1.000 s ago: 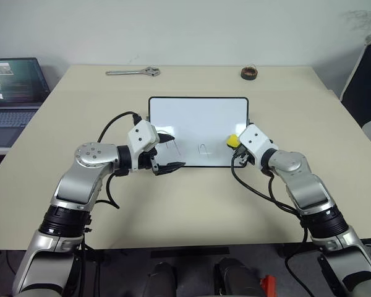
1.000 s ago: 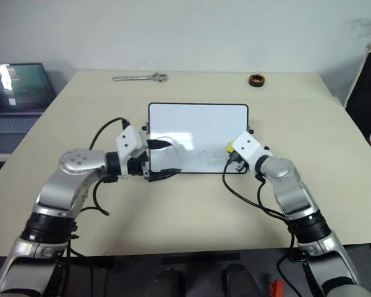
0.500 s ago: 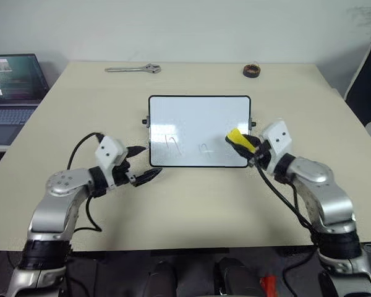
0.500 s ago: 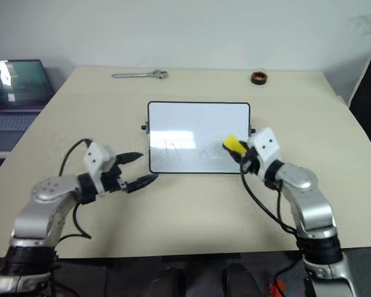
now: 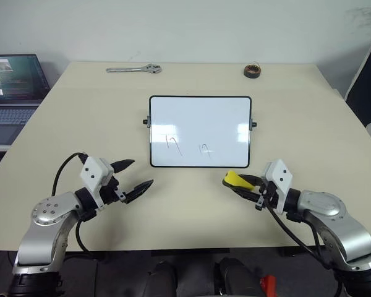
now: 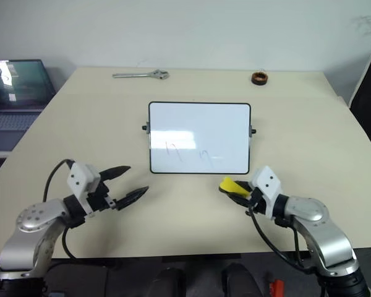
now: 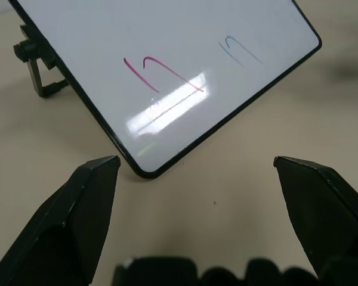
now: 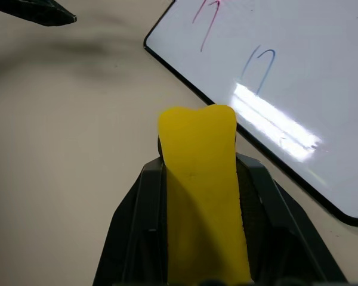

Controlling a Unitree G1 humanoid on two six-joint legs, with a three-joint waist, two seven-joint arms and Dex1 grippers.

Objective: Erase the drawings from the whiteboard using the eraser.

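Eraser [image 5: 237, 179] pinched between the right gripper's [image 5: 242, 185] fingers, held off the board just in front of its near right corner. Whiteboard [image 5: 200, 121] sits mid-table [image 5: 309, 124]; two drawings [image 5: 188, 146] visible along its lower part. Left gripper [image 5: 136, 176] hovers near the board's near left corner, fingers spread, holding nothing.

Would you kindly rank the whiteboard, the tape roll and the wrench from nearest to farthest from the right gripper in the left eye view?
From the right gripper:
1. Whiteboard, just ahead, table centre.
2. Tape roll, far edge, right.
3. Wrench, far edge, left.
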